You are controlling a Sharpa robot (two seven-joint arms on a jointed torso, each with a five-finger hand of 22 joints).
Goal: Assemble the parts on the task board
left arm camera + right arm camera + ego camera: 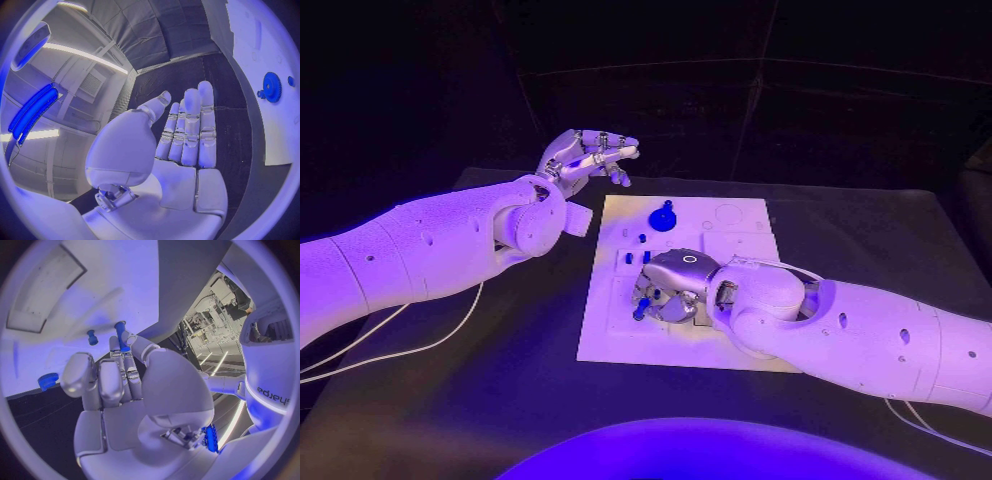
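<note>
Blue, small and rigid: peg (120,335) likely handling light and slippery, best taken by the shaft. Being pinched between right hand (672,288) fingers (128,365) over the task board (740,245) on the worktop (473,400). Left hand (586,155) hovering beyond the board, holding nothing, fingers partly curled. Showing the blue gear (271,87) plainly in the left wrist view, merely a blue shape in the head view.

Black counter (473,400) carries the setup. White cables (387,345) trail across its near-left area, running off the counter's left edge. A further white cable (927,425) lies at the counter's near-right corner.
</note>
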